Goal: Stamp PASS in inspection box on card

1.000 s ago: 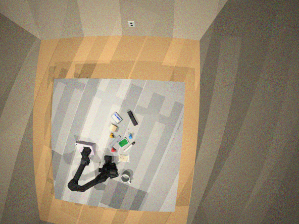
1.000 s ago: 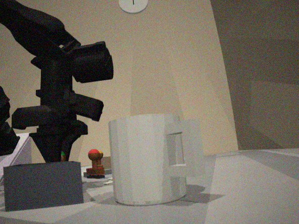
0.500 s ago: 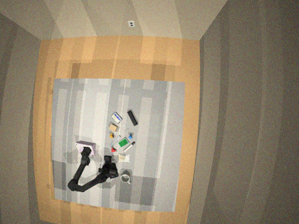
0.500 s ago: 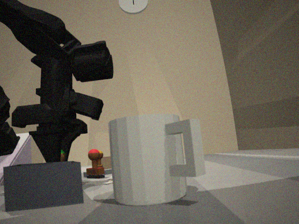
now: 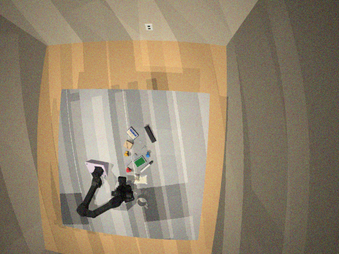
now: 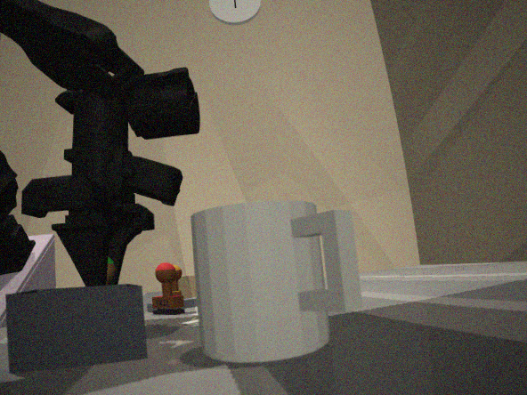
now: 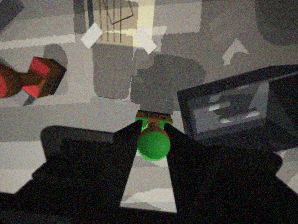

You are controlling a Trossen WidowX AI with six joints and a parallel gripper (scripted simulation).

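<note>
My gripper [image 6: 102, 279] [image 7: 153, 125] is shut on the stamp with a green knob [image 6: 110, 262] [image 7: 154, 146], fingers on both sides below its knob. The stamp is upright; its foot is hidden behind the dark box in the exterior view, so I cannot tell whether it touches the bench. The card [image 5: 142, 179] [image 7: 145, 11] lies beyond the gripper, its corners taped in the wrist view. The green ink pad [image 5: 140, 161] lies farther back. A red-knobbed stamp [image 5: 129, 170] [image 6: 166, 285] [image 7: 44, 77] stands left of the card in the wrist view.
A dark open box [image 6: 76, 329] [image 7: 227, 107] is close on the gripper's right in the wrist view. A grey mug [image 5: 141, 202] [image 6: 263, 285] stands nearby. Yellow [image 5: 126, 153] and blue [image 5: 148, 154] stamps, a marker [image 5: 146, 166] and a black tray [image 5: 150, 133] are farther back.
</note>
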